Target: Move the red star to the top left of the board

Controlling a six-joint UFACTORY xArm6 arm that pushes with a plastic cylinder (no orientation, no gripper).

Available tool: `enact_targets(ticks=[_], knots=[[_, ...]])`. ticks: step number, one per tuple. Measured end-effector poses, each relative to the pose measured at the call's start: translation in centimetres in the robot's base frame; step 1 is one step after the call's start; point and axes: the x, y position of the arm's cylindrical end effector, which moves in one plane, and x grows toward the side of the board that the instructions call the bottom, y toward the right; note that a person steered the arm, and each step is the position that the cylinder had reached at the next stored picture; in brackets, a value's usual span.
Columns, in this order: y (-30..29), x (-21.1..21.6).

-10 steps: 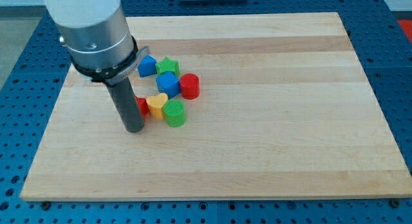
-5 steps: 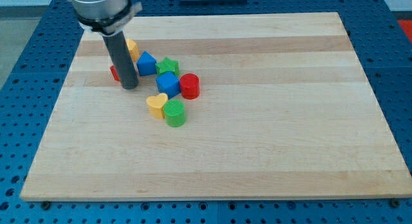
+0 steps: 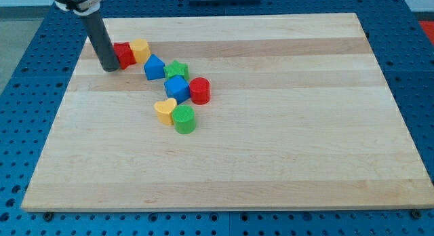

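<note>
red star (image 3: 123, 55) shoved up and left since last frame, now near worktop (image 3: 285, 154) top-left corner, touching yellow block (image 3: 140, 50) on its right, my tip (image 3: 108, 68) against star's left side, no claw on this rig, open board between star and left edge, rest of cluster close by toward centre

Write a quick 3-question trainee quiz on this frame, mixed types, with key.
1. True or false: my tip sits at the view's left of the red star.
2. Which block is right next to the red star on the view's right? A) green star B) yellow block C) blue cube
3. Fill in: the green cylinder lies beside the yellow ____.

Key:
1. True; the tip is close against the red star.
2. B, the yellow block; the green star and blue cube lie farther toward the view's lower right.
3. heart
</note>
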Motion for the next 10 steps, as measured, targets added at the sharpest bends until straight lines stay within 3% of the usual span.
enact_targets(ticks=[1,3,6,10], knots=[[0.0,-1.5],[0.0,-0.6],[3.7,-1.4],[3.8,-9.0]])
